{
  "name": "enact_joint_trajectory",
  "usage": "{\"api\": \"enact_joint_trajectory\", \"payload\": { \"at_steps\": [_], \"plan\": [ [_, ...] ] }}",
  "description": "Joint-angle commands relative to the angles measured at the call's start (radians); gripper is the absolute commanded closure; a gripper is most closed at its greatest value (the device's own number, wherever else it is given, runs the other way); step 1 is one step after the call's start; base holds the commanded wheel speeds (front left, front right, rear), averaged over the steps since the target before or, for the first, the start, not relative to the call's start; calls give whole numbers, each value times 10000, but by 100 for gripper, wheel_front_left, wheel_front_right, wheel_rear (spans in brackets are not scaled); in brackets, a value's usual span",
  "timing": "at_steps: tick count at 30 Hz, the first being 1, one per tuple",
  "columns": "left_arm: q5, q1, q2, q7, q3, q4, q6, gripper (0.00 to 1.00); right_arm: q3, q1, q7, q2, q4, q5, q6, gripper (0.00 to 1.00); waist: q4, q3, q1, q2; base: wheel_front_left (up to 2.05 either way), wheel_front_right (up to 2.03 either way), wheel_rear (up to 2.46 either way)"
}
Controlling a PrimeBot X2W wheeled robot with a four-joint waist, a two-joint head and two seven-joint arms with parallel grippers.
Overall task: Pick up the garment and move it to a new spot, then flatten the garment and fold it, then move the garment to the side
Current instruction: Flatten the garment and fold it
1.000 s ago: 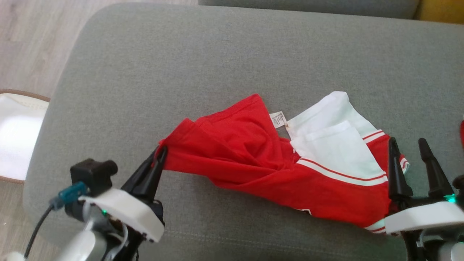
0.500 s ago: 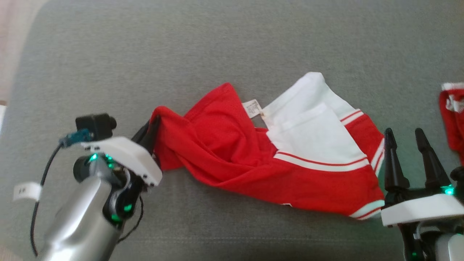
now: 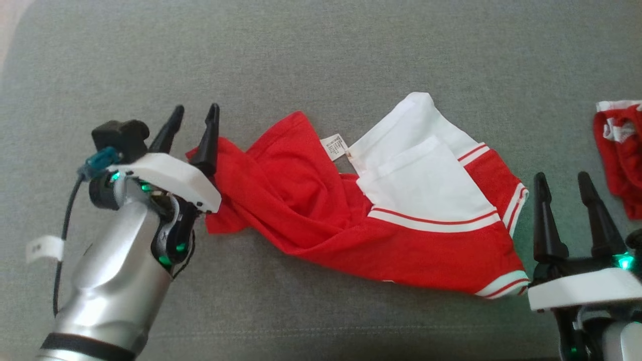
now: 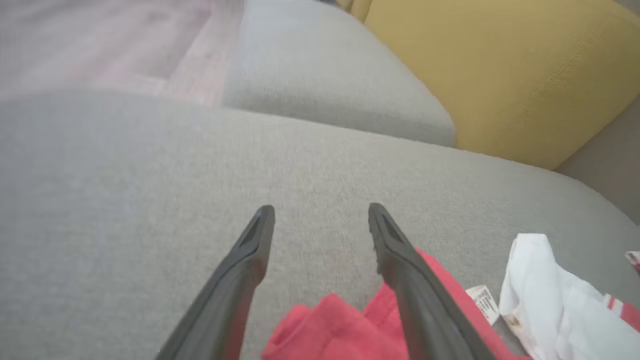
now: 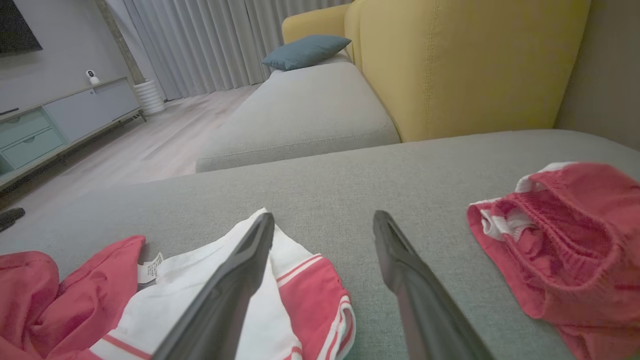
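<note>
Now released: the left gripper [image 3: 197, 108], which a second ago was clenched on the red corner of the garment [image 3: 311, 200], stands with its jaws spread and nothing between them. In the left wrist view the bunched red cloth lies low beneath the two fingers, not pinched; whether the inner finger still brushes it cannot be told. The camera has also shifted over the same interval, so the cloth's apparent drift is not a move.

Judgement: the relocation step looks finished, and flattening comes next, since the red half is still rumpled and folded over on itself.

The garment rests on the grey cushion [image 3: 321, 60], between the two grippers. Its long axis runs across the head view, sloping from the upper left toward the lower right. The crumpled red end points to the robot's left. The care label [image 3: 335, 147] sits near mid-length, and the white panel and striped hem point right.

The right gripper [image 3: 561, 176] hovers just beside that hem, jaws apart and empty. A second red garment [image 3: 619, 150] lies apart at the far right.
</note>
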Motion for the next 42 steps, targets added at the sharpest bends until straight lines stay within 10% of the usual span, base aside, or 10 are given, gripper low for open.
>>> {"api": "enact_joint_trajectory", "payload": {
  "at_steps": [1, 14, 42],
  "plan": [
    [333, -378, 399, -283, 321, -351, 126, 0, 221, -342, -87, -99, -411, -67, 65, 0, 73, -60, 0, 0, 0, 0, 0],
    [3110, 2488, 1063, -691, 1331, -4322, 1578, 0, 250, -271, 145, -99, -518, -673, 65, 0, 787, -705, 0, 0, 0, 0, 0],
    [3396, 4462, 1183, -693, 1322, -5232, 1743, 0, 213, 321, 260, -99, -232, -499, 65, 0, 1072, -1468, 0, 0, 0, 0, 0]
  ]
}}
